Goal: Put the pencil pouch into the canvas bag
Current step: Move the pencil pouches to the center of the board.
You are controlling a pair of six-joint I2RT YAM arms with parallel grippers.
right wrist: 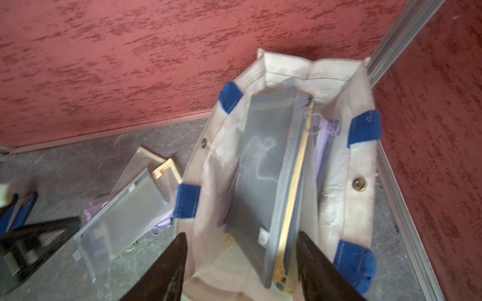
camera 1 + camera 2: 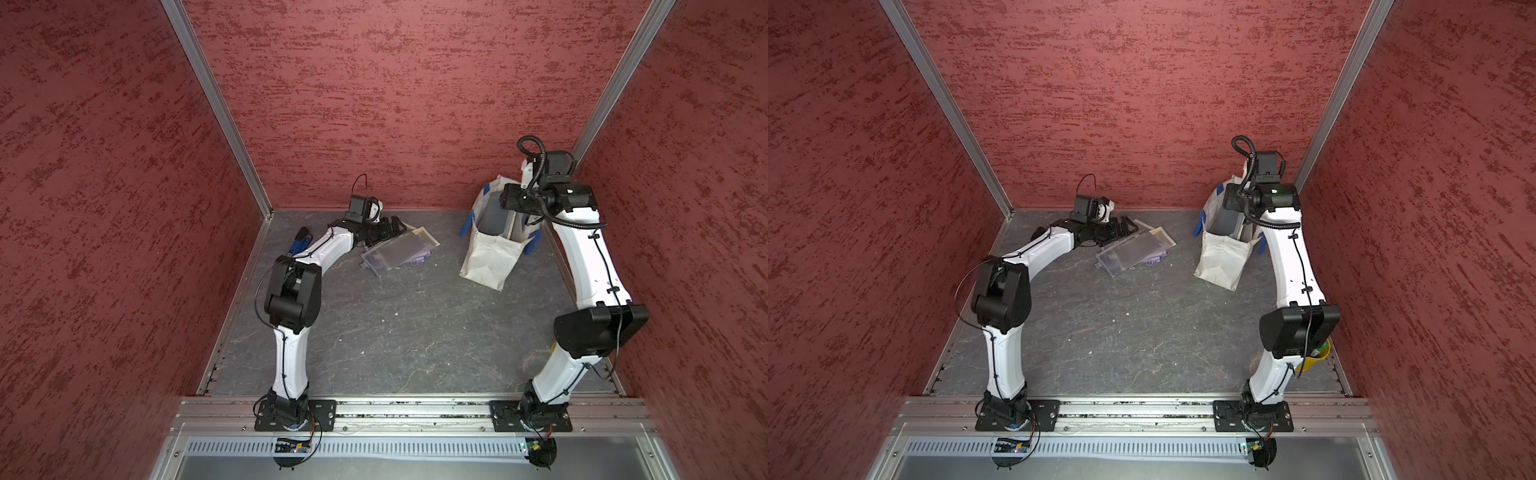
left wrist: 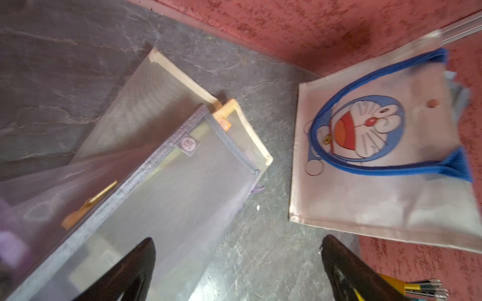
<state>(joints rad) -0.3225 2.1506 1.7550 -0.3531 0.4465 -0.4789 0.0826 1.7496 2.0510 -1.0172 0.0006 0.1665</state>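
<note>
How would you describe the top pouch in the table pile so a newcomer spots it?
Find the canvas bag in the far corner on the right arm's side; across the table from it, by the left gripper, lies a pile of mesh pouches. The top pouch is see-through with a grey zip edge, while those beneath show cream, yellow or lilac edges.

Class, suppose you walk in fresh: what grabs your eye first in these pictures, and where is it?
The off-white canvas bag with blue handles stands open in the far right corner, a grey mesh pouch inside it; its side carries a Doraemon print. A pile of mesh pouches lies near the back wall, by the open left gripper.
</note>
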